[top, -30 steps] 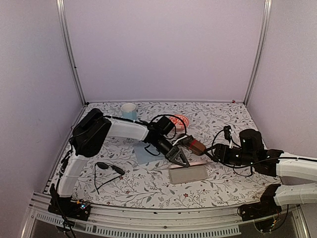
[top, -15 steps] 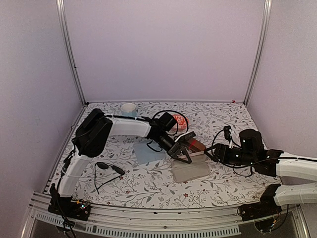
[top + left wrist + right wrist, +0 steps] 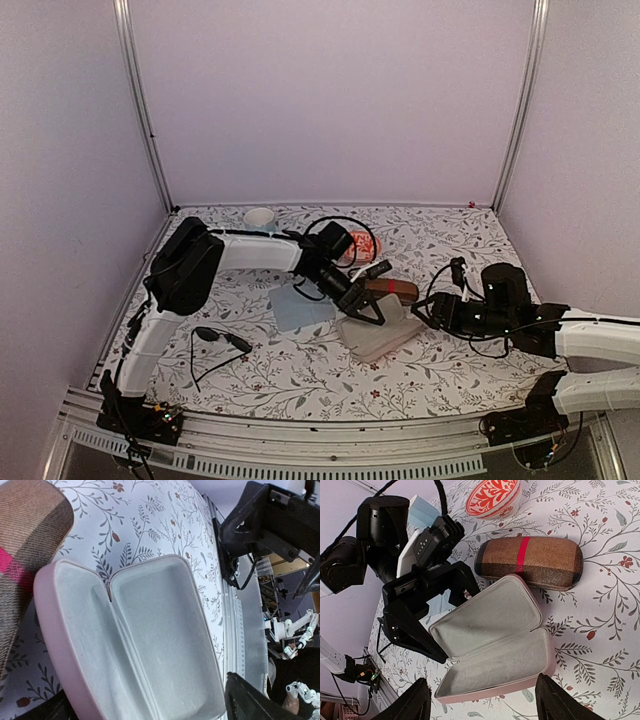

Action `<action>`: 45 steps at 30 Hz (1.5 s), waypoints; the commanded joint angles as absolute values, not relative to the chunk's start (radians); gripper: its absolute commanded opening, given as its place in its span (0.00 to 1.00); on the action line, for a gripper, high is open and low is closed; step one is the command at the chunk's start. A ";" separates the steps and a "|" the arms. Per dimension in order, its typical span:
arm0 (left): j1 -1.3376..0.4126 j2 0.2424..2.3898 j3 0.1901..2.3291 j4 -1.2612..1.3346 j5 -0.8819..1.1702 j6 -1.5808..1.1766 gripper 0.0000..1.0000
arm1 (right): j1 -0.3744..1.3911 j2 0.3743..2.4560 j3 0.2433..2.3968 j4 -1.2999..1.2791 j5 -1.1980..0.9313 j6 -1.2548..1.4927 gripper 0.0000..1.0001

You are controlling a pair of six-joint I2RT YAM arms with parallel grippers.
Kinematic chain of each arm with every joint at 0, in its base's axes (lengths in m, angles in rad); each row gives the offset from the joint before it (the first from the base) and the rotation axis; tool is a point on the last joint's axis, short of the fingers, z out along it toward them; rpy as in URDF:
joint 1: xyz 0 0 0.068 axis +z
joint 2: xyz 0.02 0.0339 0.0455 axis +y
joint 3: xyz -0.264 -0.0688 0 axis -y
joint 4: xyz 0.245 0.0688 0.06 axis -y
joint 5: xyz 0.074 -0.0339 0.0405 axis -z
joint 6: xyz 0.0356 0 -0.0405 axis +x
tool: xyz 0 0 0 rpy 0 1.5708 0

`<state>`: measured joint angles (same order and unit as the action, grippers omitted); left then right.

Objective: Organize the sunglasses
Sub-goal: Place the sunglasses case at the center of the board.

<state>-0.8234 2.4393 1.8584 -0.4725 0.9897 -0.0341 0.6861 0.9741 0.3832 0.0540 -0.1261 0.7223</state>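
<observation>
Black sunglasses (image 3: 215, 340) lie on the table (image 3: 300, 375), well apart from both cases; you can make out little detail. Pink case (image 3: 495, 650) lies open, showing only grey lining, just beside the brown case (image 3: 530, 562). Left gripper (image 3: 362, 305) is spread wide at its lid. Right gripper (image 3: 487, 702) is open and holds nothing.

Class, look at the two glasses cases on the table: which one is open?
The pink case, hinged wide with its pale lining showing and nothing inside. The brown case with the red band lies shut beside it.
</observation>
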 commanded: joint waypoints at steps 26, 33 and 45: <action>-0.858 2.304 1.802 -0.474 0.844 -0.037 0.56 | 0.681 1.045 0.374 0.139 -0.175 0.736 0.67; -0.850 2.130 1.660 -0.361 0.697 -0.075 0.68 | 0.681 1.015 0.394 0.110 -0.172 0.700 0.66; -0.743 1.879 1.280 -0.240 0.251 -0.168 0.68 | 0.697 1.058 0.484 0.092 -0.161 0.623 0.64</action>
<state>-0.7948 1.8965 1.3537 -0.2722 0.4362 -0.1371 0.6884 1.0294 0.4416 0.0895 -0.1688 0.6579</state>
